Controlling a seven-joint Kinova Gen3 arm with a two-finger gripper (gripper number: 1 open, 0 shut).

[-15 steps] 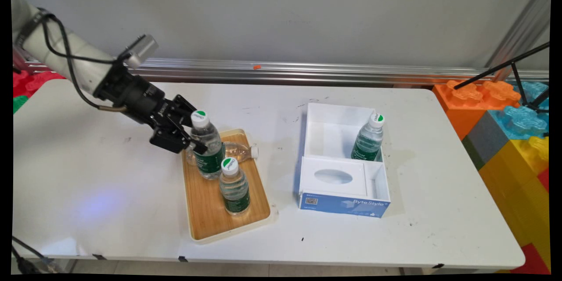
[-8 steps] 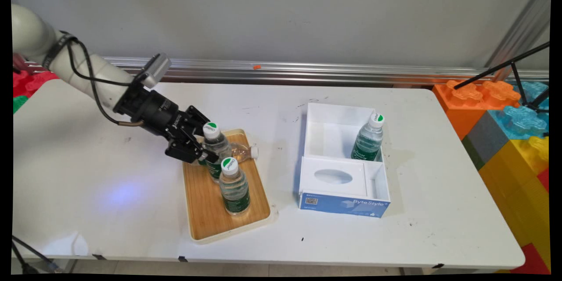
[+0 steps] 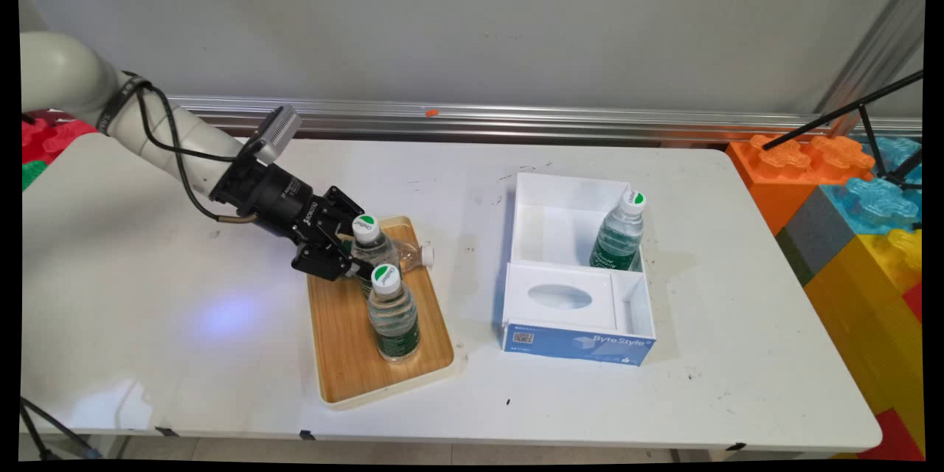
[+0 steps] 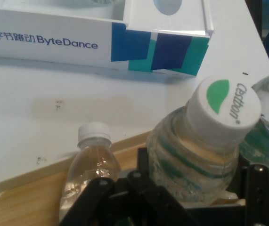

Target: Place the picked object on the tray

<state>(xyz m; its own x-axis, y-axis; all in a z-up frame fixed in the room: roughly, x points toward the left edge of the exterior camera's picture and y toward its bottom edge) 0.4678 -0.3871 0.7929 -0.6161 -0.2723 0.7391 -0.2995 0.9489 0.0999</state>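
My gripper (image 3: 345, 254) is shut on a clear water bottle (image 3: 371, 247) with a white and green cap, held tilted just over the back end of the wooden tray (image 3: 346, 361). In the hand view the held bottle (image 4: 202, 141) fills the space in my gripper (image 4: 195, 188). A second bottle (image 3: 394, 314) stands upright on the tray right in front of it, and shows as the second bottle (image 4: 268, 122) at the hand view's right edge. A small green-labelled bottle (image 3: 410, 255) lies on its side at the tray's back; the lying bottle (image 4: 91, 162) shows left of the held one.
A white open box (image 3: 564, 195) right of the tray holds another upright bottle (image 3: 618, 232). A blue and white tissue box (image 3: 575, 343) fills its front part. Large coloured toy blocks (image 3: 848, 206) stand beyond the table's right end, with a black stand above them.
The arm has carried the held bottle down and to the right, from above the tray's back left corner to just behind the standing bottle. The other bottles have not moved.
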